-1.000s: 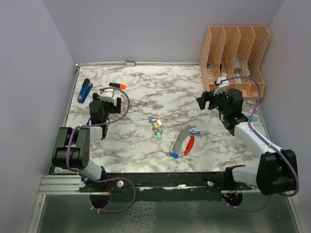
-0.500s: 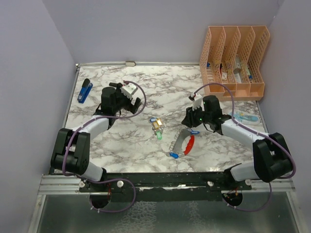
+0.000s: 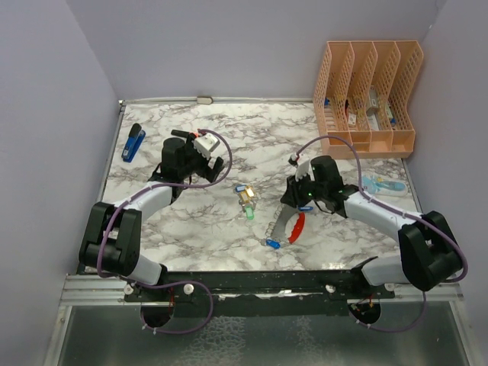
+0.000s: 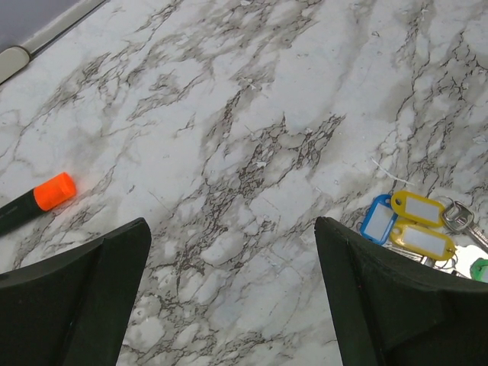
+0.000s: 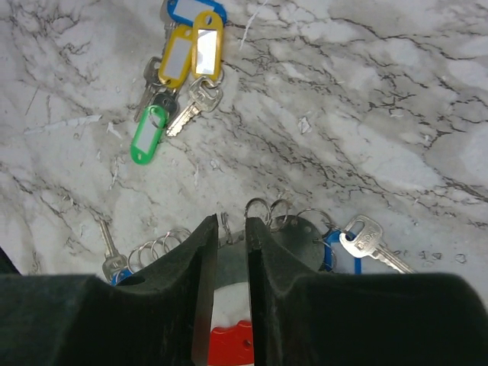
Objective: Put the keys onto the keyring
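Keyring point(image 3: 290, 226): rigid D-shaped loop, one side silver-grey metal, the other red. Judged light, stiff and smooth, liable to skate on the marble-patterned table point(image 3: 252, 133), so best pinched across its bar. Right gripper point(image 5: 229, 229) part open above that bar. Keys point(image 5: 179, 65): small metal blades with blue, yellow and green plastic tags, lying loose near the keyring's left. Left gripper point(image 4: 230, 229) spread wide, empty, farther left.

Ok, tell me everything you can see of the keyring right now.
The keyring is a long D-shaped loop, one side silver-grey metal, the other red. It lies flat on the marble table, right of centre. The right fingers are part open above its bar. Small wire rings cluster along the grey side, and a silver key with a blue tag lies beside it there.
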Robot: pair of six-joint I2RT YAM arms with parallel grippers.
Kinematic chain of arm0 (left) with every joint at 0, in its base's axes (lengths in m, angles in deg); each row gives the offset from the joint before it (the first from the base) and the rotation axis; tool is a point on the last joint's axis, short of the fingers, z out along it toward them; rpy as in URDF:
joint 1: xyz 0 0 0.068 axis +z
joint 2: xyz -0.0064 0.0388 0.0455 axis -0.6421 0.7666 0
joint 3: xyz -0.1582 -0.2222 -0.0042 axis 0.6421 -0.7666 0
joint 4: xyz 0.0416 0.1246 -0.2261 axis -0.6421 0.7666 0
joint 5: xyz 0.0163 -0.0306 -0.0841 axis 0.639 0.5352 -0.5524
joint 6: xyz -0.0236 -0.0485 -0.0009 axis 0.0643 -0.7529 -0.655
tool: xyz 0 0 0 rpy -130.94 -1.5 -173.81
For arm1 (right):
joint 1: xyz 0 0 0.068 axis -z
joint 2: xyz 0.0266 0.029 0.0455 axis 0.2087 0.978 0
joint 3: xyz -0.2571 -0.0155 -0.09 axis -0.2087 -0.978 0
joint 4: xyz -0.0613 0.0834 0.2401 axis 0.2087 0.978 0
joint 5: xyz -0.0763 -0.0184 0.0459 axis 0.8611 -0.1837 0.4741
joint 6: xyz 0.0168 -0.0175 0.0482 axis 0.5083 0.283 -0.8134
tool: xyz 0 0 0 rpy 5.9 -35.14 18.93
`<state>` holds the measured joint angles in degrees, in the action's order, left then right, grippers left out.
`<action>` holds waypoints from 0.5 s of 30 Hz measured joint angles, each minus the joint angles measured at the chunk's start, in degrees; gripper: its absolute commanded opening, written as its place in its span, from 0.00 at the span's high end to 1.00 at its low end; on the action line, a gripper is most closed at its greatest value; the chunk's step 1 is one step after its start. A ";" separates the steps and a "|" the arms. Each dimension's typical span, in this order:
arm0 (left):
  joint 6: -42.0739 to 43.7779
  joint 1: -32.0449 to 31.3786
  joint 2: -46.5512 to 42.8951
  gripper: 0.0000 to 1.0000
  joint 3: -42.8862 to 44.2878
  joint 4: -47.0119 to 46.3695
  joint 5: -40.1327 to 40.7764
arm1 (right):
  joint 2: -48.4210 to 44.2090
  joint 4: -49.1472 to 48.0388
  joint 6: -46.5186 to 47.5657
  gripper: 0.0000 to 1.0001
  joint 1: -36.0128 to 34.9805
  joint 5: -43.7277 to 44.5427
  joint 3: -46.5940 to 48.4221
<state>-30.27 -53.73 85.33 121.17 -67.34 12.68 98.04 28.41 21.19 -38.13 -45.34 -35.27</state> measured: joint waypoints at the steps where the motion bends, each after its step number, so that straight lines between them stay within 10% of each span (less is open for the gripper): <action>1: 0.00 -0.07 0.00 0.08 0.00 -0.02 0.00 | 0.00 0.15 -0.04 0.79 -0.39 0.00 -0.09; 15: 0.31 -0.42 0.00 0.08 0.00 1.60 -1.62 | 4.83 3.17 -1.20 0.82 -3.72 2.03 -0.17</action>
<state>-29.96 -54.15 85.33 121.17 -65.74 11.07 102.87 31.58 19.98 -41.85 -43.31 -35.45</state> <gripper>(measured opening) 0.921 0.179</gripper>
